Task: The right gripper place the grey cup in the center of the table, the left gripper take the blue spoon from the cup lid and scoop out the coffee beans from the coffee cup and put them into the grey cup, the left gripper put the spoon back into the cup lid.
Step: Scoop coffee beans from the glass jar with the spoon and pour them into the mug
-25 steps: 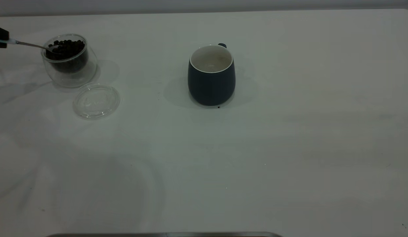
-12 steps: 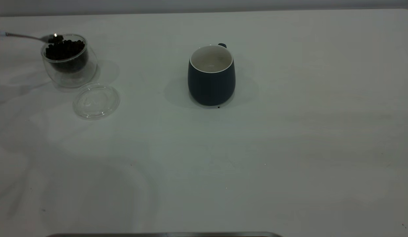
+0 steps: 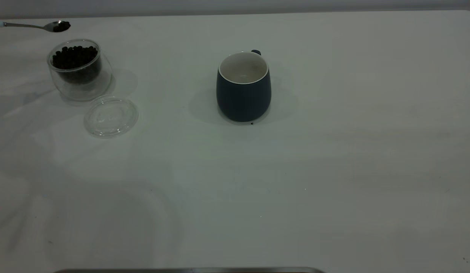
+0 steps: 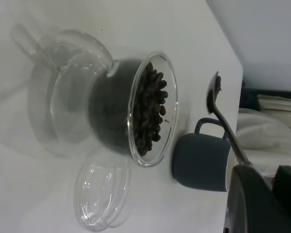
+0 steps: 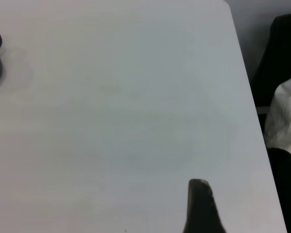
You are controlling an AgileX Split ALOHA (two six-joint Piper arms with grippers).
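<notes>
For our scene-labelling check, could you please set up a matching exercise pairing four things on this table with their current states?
Column one:
1. blue spoon
2. coffee cup
3. grey cup
4. cup lid

Column two:
A. lying flat on the table, nothing on it
B. raised above the table, with coffee beans in its bowl
C. standing near the table's centre, white inside showing
D. filled with dark coffee beans

Pairs: 1-B, 2-D, 3-C, 4-A. The left hand holds the spoon.
</notes>
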